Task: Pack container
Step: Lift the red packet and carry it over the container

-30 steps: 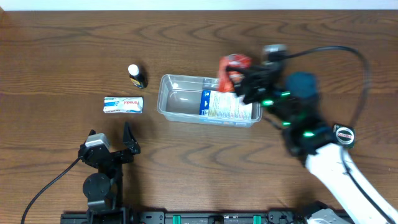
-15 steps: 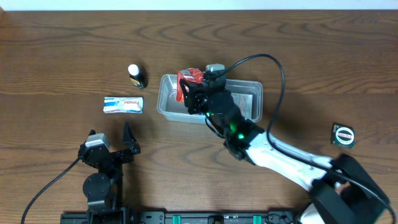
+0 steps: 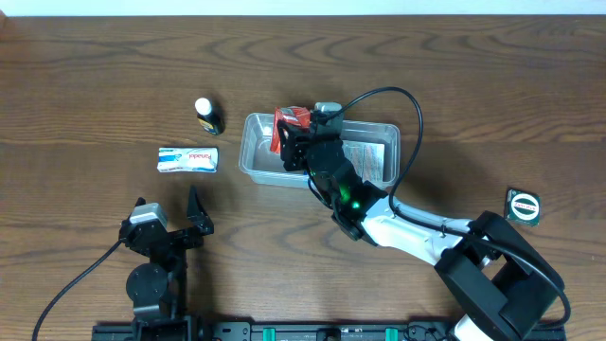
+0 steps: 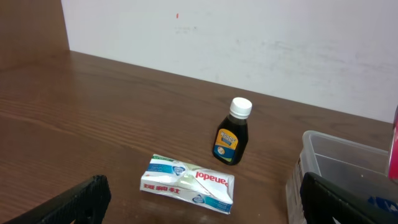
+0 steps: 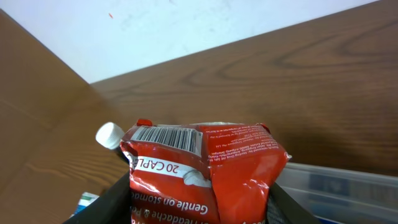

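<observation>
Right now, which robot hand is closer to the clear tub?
Right. The right gripper is over the left end of the container, holding a red packet; the left gripper rests off to its left.

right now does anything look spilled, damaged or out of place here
Only the red packet stands out: it is creased and crumpled where the right claw pinches it over the container rim. The bottle stands upright and capped, the white box lies flat, and nothing is spilled.
</observation>
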`<state>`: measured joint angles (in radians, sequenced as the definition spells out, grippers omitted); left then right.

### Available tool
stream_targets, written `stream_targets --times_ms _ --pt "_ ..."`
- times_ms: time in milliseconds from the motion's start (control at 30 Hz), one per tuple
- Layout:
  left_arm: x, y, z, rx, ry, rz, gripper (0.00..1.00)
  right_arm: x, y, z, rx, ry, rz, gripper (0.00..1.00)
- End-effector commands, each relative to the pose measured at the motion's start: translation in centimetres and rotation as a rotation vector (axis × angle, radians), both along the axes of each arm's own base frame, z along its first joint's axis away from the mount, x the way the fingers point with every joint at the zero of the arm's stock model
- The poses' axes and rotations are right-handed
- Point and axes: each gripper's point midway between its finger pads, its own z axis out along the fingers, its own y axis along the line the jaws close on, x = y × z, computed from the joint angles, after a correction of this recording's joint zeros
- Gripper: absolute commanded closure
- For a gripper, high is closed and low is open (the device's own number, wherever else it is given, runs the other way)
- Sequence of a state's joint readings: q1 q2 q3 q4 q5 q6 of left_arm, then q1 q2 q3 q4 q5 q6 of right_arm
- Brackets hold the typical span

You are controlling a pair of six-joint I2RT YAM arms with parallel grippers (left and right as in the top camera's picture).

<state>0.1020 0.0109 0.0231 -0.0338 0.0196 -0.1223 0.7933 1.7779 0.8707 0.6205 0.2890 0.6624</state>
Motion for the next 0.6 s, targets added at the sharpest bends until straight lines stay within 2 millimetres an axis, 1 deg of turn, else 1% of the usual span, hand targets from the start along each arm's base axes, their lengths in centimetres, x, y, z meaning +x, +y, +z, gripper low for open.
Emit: stream_targets --times_ms 0,67,133,267,333,367,467,567 --pt "-0.1 0.3 -1.7 0.013 0.051 0.014 0.02 0.4 1.3 1.6 0.051 -0.016 0.017 0.60" --pt "-0.1 0.3 -1.7 0.013 0.051 0.014 0.02 0.5 1.8 1.7 0.047 -0.005 0.037 0.60" --pt "-0.1 0.3 -1.7 0.013 0.051 0.014 0.02 0.7 2.3 1.3 0.016 0.031 0.049 0.58" --pt "-0.1 0.3 -1.7 0.013 0.051 0.014 0.02 1.2 3.7 0.9 -0.116 0.081 0.104 0.56" --pt "-0.1 0.3 -1.7 0.013 0.051 0.014 0.02 1.5 4.0 1.1 -0.184 0.094 0.120 0.55" --pt "-0.1 0.3 -1.7 0.013 0.051 0.014 0.02 1.7 4.2 1.5 -0.208 0.088 0.129 0.55" --pt "-0.1 0.3 -1.7 0.013 0.051 0.014 0.02 2.0 4.6 2.2 -0.254 0.098 0.143 0.54" --pt "-0.1 0.3 -1.7 0.013 0.051 0.014 0.02 1.8 4.5 2.1 -0.282 0.133 0.147 0.55"
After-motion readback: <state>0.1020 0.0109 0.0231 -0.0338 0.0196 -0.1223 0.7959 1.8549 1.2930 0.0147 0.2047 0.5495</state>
